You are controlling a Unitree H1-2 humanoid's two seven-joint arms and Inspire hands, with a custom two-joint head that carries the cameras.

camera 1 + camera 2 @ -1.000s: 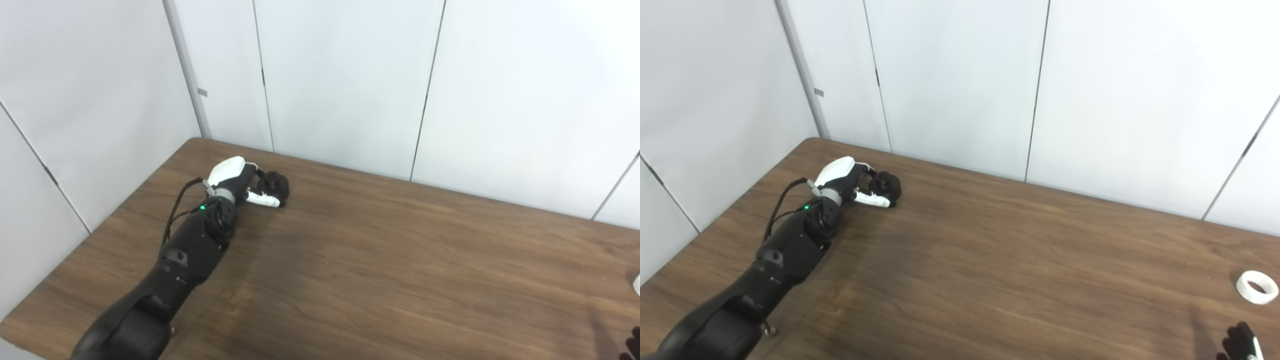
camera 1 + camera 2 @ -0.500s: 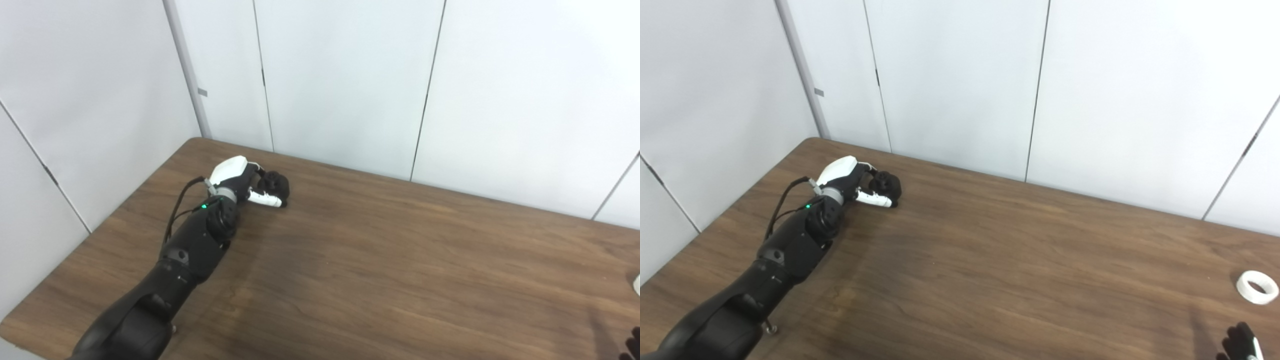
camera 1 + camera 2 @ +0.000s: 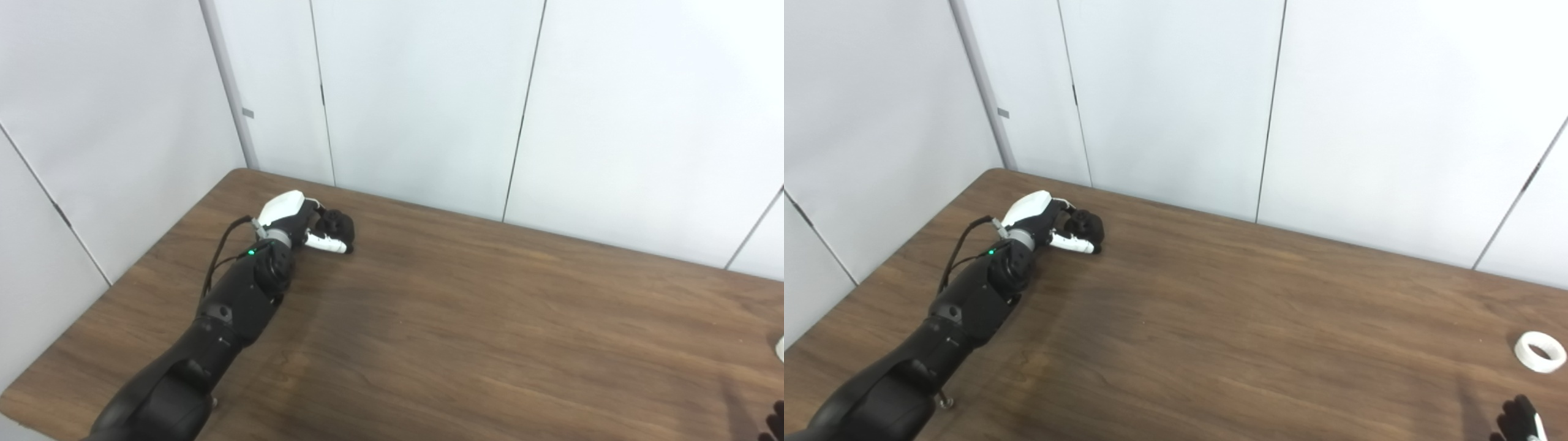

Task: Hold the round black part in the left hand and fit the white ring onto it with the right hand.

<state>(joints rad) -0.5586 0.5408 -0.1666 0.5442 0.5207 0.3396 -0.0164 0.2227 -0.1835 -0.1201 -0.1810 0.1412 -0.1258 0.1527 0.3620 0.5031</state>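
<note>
The round black part (image 3: 340, 225) rests on the brown table (image 3: 465, 318) near its far left corner. My left hand (image 3: 293, 218) reaches it from the near left. Its fingers curl over the top of the part and its white thumb (image 3: 324, 244) lies against the near side, so the hand is closed around the part. The white ring (image 3: 1540, 351) lies flat on the table at the far right, with only a sliver of it showing in the left eye view. Only dark fingertips of my right hand (image 3: 1516, 420) show at the bottom right corner, a little nearer than the ring and apart from it.
White wall panels (image 3: 422, 104) stand close behind the table's back edge and along its left side. The left arm (image 3: 233, 306) lies diagonally over the table's left part. A wide stretch of bare wood separates the black part from the ring.
My left hand and forearm have edged slightly away from me, and the thumb has shifted slightly along the black part. The ring and the right fingertips have not moved.
</note>
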